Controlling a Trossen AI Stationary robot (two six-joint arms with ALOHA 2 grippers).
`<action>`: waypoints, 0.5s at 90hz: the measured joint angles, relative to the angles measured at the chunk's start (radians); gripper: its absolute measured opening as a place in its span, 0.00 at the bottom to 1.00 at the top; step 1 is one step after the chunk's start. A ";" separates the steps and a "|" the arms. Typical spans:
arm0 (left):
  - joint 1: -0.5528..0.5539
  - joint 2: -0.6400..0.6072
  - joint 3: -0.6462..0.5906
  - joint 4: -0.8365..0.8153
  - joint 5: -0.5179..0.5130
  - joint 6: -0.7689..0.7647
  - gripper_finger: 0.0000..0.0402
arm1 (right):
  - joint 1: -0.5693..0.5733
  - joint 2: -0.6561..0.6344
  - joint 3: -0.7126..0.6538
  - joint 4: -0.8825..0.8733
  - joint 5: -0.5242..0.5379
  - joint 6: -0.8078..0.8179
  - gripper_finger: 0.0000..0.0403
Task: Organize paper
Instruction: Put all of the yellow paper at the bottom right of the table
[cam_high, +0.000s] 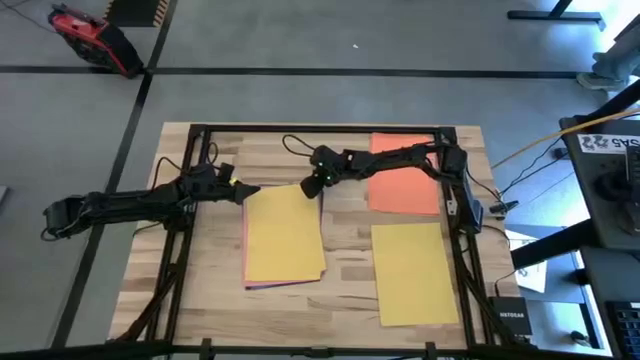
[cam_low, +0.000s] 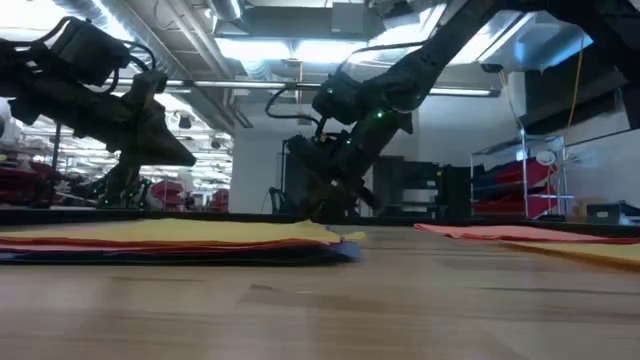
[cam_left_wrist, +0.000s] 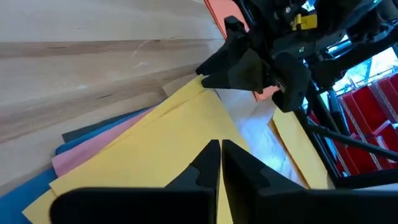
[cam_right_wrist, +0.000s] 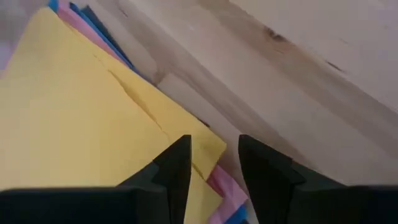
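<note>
Yellow tops the paper stack (cam_high: 283, 238) on the wooden table (cam_high: 345, 265); pink and blue edges peek beneath, lower sheets hidden. My left gripper (cam_left_wrist: 220, 163), fingers pressed together, hovers over its far-left corner. My right gripper (cam_right_wrist: 213, 163), fingers spread, straddles its far-right corner.

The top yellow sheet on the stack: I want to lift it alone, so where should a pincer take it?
Probably at the far right corner of the top yellow sheet, where the right pincer hangs open. The sheet lies flat, and that corner lies on another yellow sheet, so a finger would have to slide between the two from the right side. The left pincer sits shut near the far left corner.
</note>
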 joint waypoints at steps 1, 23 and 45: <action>0.000 0.000 0.000 0.000 0.000 0.000 0.00 | 0.000 0.001 -0.001 0.000 0.001 0.000 0.31; 0.000 0.000 0.000 0.001 0.000 0.019 0.00 | 0.000 0.010 -0.001 0.022 -0.019 0.003 0.26; 0.000 0.000 0.000 0.002 0.000 0.023 0.00 | -0.002 0.010 -0.001 0.052 -0.040 0.003 0.03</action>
